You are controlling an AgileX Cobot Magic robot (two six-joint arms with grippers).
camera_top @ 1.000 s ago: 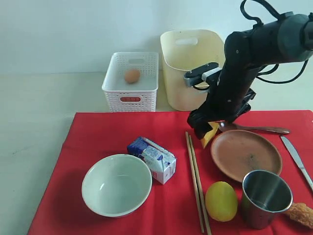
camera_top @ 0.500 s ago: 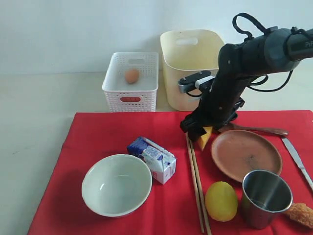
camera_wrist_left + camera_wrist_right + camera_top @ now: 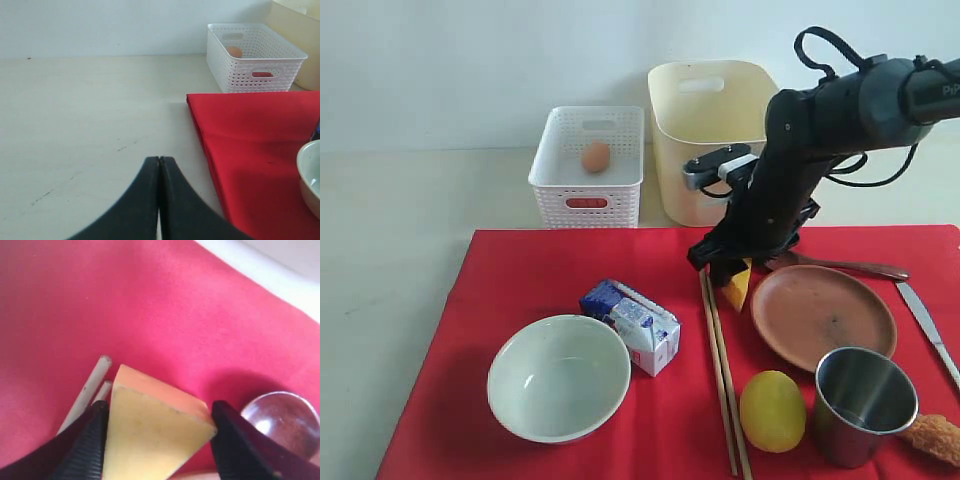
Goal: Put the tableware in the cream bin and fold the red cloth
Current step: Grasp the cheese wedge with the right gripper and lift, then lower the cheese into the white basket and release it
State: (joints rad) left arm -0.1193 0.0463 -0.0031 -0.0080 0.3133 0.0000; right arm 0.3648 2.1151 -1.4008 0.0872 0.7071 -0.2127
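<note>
**Right gripper on the cheese, tableware close on both sides**

The right gripper (image 3: 728, 268) points down at the red cloth (image 3: 530, 280). Its jaws are closed against the two flanks of the cheese wedge (image 3: 152, 430), which rests on the cloth. Just outside one finger lie the tips of the wooden chopsticks (image 3: 720, 370), whose long axis runs straight away from the gripper toward the cloth's front edge. Just outside the other finger sits the spoon (image 3: 280, 420), with the brown plate (image 3: 823, 316) beside it. The cream bin (image 3: 705, 140) stands near, behind the gripper past the arm.

The wedge is not tableware, so lifting it looks like clearing the way. This arm is plainly the nearer one for chopsticks, spoon and plate.

The left gripper (image 3: 159, 200) is closed and empty over the bare table (image 3: 75, 125), well apart from these.
</note>
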